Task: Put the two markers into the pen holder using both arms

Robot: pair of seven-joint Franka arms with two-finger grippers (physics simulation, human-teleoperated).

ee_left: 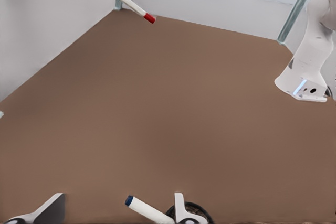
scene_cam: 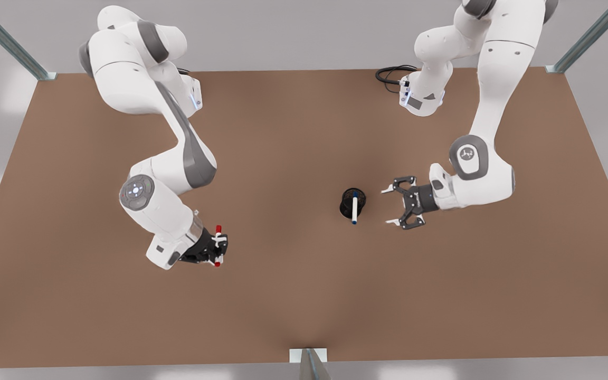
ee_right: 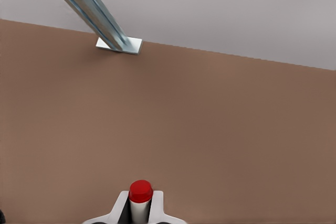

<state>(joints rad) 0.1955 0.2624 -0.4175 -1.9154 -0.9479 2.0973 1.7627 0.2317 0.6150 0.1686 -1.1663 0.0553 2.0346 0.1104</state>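
The black mesh pen holder [scene_cam: 347,203] stands mid-table with the blue-tipped marker [scene_cam: 355,208] leaning in it, blue end sticking out toward the front. My left gripper [scene_cam: 387,206] hovers open just to the front view's right of the holder, apart from it. In its wrist view the blue marker [ee_left: 143,209] and the holder's rim [ee_left: 198,212] sit between the spread fingers [ee_left: 180,208]. At the front view's left, my right gripper [scene_cam: 218,247] is shut on the red-capped marker [scene_cam: 218,230], lifted off the table. Its red cap [ee_right: 140,190] pokes out between the fingers.
Brown table with metal frame posts at the far corners and one at the front edge [scene_cam: 309,361]. A black cable [scene_cam: 388,74] lies by the base of the arm at the front view's right. Bare table stretches between the red marker and the holder.
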